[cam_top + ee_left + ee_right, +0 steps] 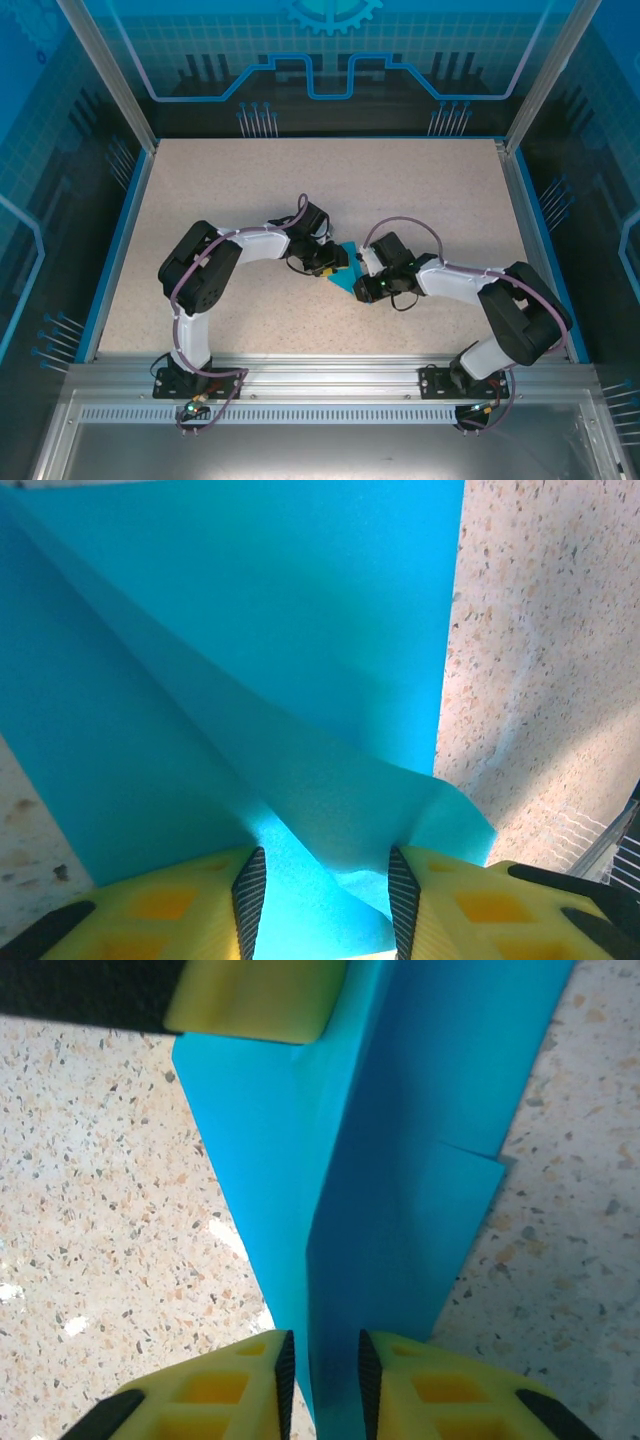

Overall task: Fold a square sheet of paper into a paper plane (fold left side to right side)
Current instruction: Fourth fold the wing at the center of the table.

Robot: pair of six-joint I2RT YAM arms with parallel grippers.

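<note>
1. Two black-and-white robot arms, bolted at the near edge of the speckled beige table (300,190); elbows out, wrists bent inward toward the table's middle.
2. One thin, bright cyan-blue sheet of paper (400,1160) between the two wrists. Lies just nearer than the table's middle, partly flat on the table top and partly lifted off it. Carries one long straight crease and, in the right wrist view, a small step in its right-hand edge.
3. Left gripper (325,880), yellow-fingered with black ribbed pads (250,890), just left of the table's middle. Stands part-closed around a raised, curved hump of the sheet of paper, with open space between the pads and the paper not held.
4. Right gripper (322,1360), same yellow-and-black build, just right of the table's middle. Narrow, nearly closed, closing on, but not yet pinching, an upright flap of the sheet of paper edge-on between its pads.
5. In the right wrist view, one yellow fingertip of the left gripper at the far end of that flap, over the flat part of the sheet of paper. Cannot tell whether touching it.
6. Bare speckled table top on either side of the sheet of paper in both wrist views.
7. Narrow blue rim (121,250) along the table's left, far and right edges in the top view.
</note>
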